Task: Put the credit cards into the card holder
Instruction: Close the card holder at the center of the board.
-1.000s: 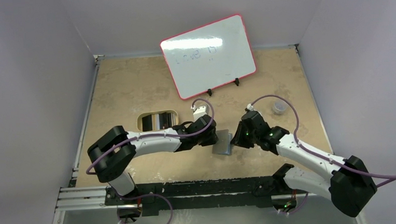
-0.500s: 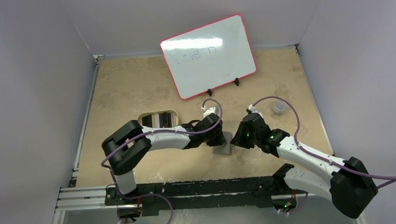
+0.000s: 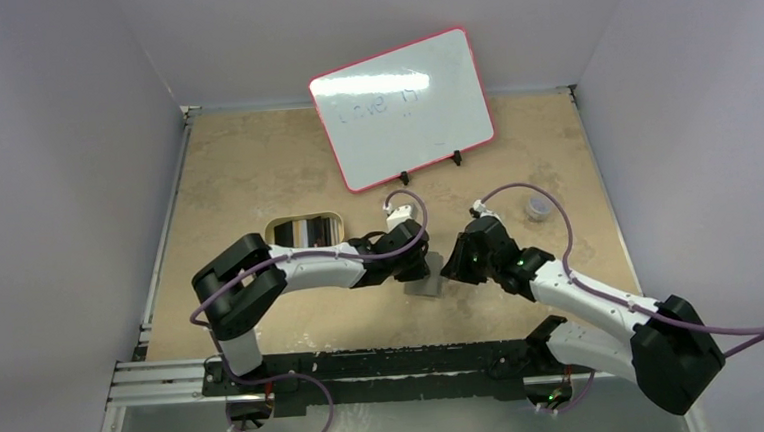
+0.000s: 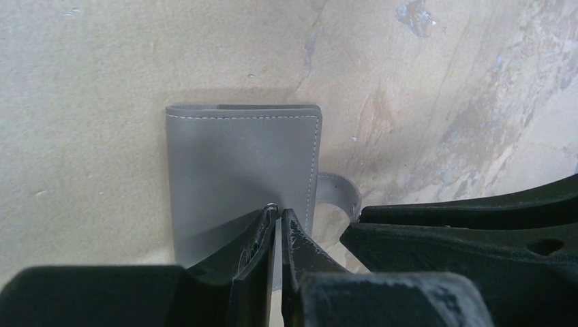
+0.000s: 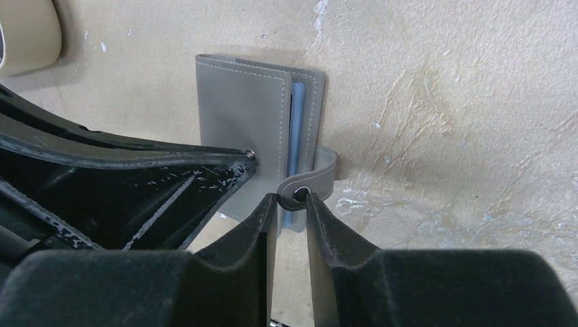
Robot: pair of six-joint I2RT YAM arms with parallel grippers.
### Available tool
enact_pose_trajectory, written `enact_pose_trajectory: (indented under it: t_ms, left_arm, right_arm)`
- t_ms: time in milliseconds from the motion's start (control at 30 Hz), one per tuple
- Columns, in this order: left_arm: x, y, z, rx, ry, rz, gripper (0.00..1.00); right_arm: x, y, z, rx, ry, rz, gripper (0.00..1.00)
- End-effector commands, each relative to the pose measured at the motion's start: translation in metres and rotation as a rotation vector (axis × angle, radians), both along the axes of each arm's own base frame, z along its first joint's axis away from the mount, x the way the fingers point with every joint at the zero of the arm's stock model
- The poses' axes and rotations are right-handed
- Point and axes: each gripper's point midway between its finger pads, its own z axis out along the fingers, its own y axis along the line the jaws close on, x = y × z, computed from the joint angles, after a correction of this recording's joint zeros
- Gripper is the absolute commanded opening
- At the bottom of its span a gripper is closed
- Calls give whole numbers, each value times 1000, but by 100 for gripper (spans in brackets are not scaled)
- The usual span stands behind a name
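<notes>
The card holder (image 4: 238, 163) is a closed grey wallet lying flat on the table, also seen from above (image 3: 427, 287). Its tab (image 5: 315, 178) curls out from the right edge, and blue-grey pockets (image 5: 296, 129) show between the covers. My left gripper (image 4: 278, 212) is shut, its tips resting on the cover beside the snap stud. My right gripper (image 5: 292, 199) is slightly open around the end of the tab. The credit cards (image 3: 304, 233) appear only as flat striped pieces inside the gold tin, too small to tell apart.
The gold tin (image 3: 276, 225) lies left of the wallet, its corner visible in the right wrist view (image 5: 27, 34). A white board with a red rim (image 3: 402, 110) stands at the back. A small clear cup (image 3: 537, 207) sits to the right.
My left gripper moved right onto the wallet's cover and closed. My right gripper shifted slightly left, staying at the tab.
</notes>
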Motion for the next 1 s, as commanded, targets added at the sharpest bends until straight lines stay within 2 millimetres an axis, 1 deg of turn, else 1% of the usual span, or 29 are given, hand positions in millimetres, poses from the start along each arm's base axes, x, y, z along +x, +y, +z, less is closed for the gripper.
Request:
enact_pose_trajectory:
  t_ms: [0,67,133,200,300,367,400,467,567,633,767,867,967]
  left_arm:
    - [12,10,16,30,-45,61,8]
    - [14,10,19,20,-49,70,8]
    - [14,8,26,1,-54,73,8]
    - [16,7,36,-27,-60,79,9]
    - [21,5,54,-89,-71,92,13]
    - [23,7,64,-125,-77,111,17]
    - [24,8,69,-142,-82,120,17]
    - [26,17,72,-148,-90,146,18]
    - [29,36,63,-86,-95,175,18]
    - [29,44,54,-53,-91,168,19]
    - [23,33,44,-49,-92,62,18]
    - [22,30,24,11,-71,17,16]
    - [23,30,11,39,-57,19,16]
  right_arm:
    - [8,8,11,19,-46,46,25]
    - [7,11,10,32,-47,56,25]
    - [7,12,11,35,-46,61,25]
    - [8,13,12,42,-54,65,25]
    - [10,16,17,53,-72,75,25]
    - [11,20,19,68,-78,91,25]
    - [11,22,21,76,-80,97,25]
    - [11,24,22,87,-79,102,25]
    - [12,23,25,91,-114,106,25]
    - [13,22,28,97,-137,105,25]
    - [11,21,30,99,-138,108,26]
    - [8,22,24,106,-118,107,26]
    - [5,20,21,102,-84,94,26]
